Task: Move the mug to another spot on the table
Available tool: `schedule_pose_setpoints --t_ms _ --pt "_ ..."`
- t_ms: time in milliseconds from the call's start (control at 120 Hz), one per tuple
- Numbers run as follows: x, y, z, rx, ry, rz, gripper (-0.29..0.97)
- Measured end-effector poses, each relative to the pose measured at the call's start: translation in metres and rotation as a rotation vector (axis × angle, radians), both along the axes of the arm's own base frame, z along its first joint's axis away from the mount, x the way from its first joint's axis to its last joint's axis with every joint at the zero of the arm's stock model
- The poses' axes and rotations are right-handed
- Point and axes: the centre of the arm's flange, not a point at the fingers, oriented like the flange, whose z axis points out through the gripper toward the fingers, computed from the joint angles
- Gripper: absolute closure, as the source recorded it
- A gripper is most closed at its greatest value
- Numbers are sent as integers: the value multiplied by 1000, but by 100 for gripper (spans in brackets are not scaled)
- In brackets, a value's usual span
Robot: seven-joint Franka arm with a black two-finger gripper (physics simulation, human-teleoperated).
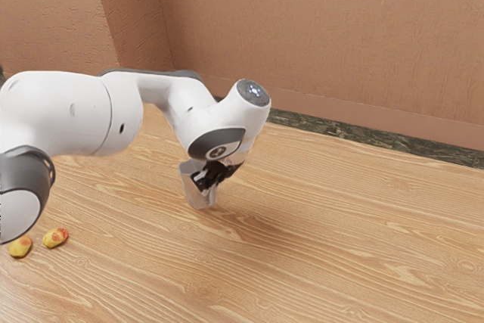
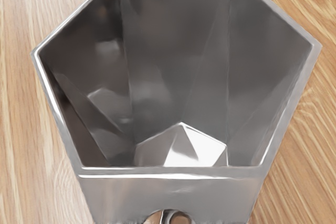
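The mug (image 1: 198, 193) is a shiny silver, faceted cup with a six-sided rim, standing on the wooden table (image 1: 340, 225) near the middle of the exterior view. My gripper (image 1: 212, 177) is down at the mug's upper rim, its black parts overlapping the side of the mug that faces the exterior view's right. From the hand I look straight down into the mug (image 2: 173, 93); its hollow inside and pale bottom show, and one wall of its rim lies directly under my hand.
Two small yellow-orange objects (image 1: 38, 242) lie on the table at the exterior view's lower left, below my arm's base. A brown wall with a dark skirting strip (image 1: 378, 138) bounds the table's far side.
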Motion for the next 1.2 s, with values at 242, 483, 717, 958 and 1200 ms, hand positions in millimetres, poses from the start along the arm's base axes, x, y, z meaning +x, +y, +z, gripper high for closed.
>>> schedule_pose_setpoints --t_ms 242,483,717,958,1200 --pt "0 18 -10 14 22 42 62" --pt "1 22 -21 20 27 52 63" --pt "3 21 -25 13 16 50 56" --pt "4 19 -25 -2 6 54 38" --pt "1 6 -27 -93 13 106 25"
